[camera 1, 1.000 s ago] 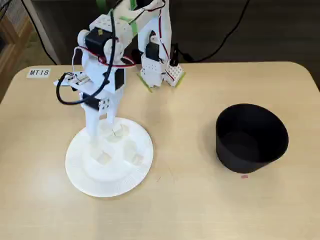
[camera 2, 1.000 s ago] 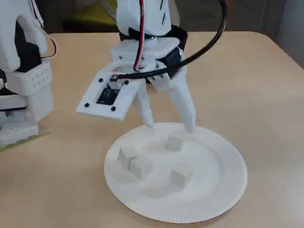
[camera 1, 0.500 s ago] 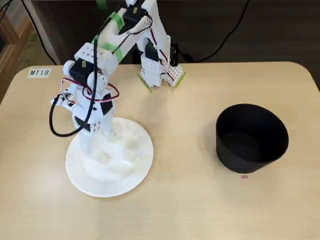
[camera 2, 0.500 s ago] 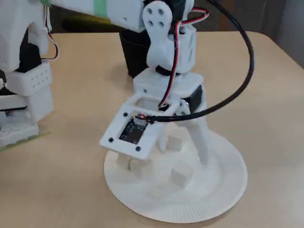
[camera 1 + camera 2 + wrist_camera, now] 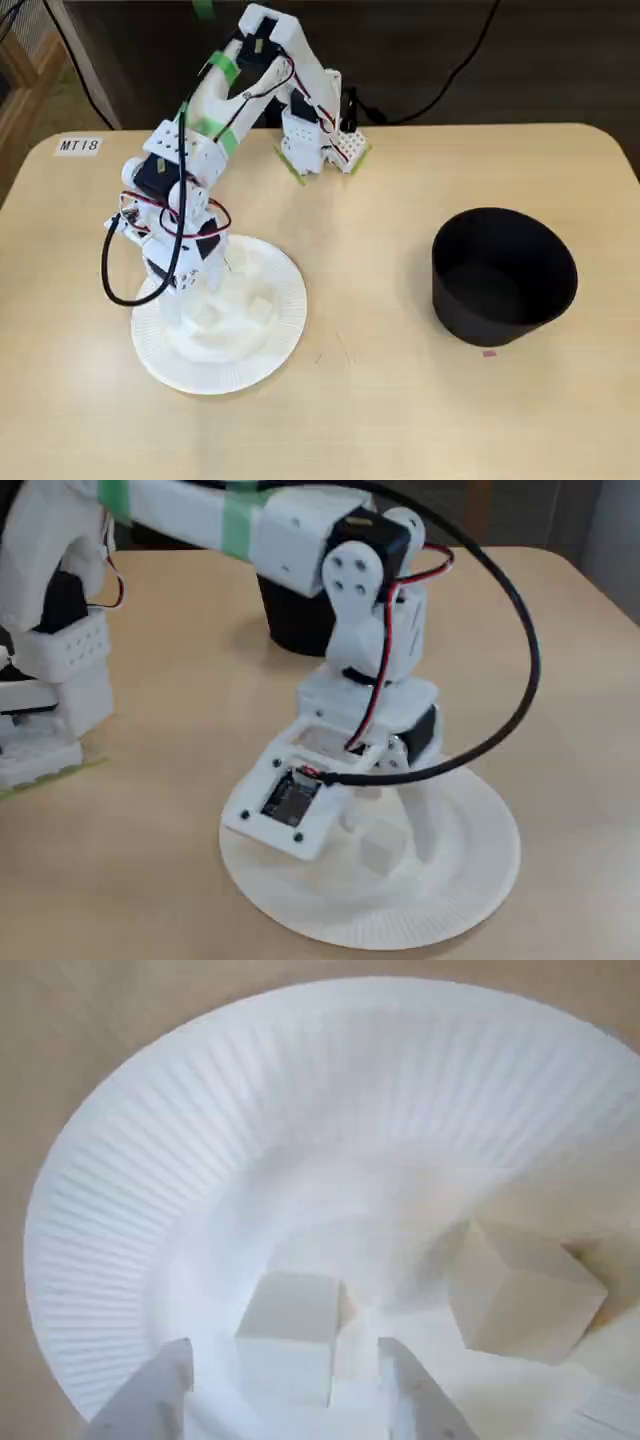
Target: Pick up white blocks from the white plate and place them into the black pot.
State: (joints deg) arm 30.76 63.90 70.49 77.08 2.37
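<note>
Fingertips of the gripper (image 5: 285, 1385) stand apart in the wrist view, low over the white plate (image 5: 130, 1160), with one white block (image 5: 288, 1335) between them and nothing clamped yet. Just right of that block on the plate lies a second cube (image 5: 522, 1295), turned at an angle. Both look light, rigid and flat-faced, so squeezing two opposite faces squarely should hold; the smooth sides might slip if caught on a corner. Well right of the plate stands the black pot (image 5: 503, 275).
</note>
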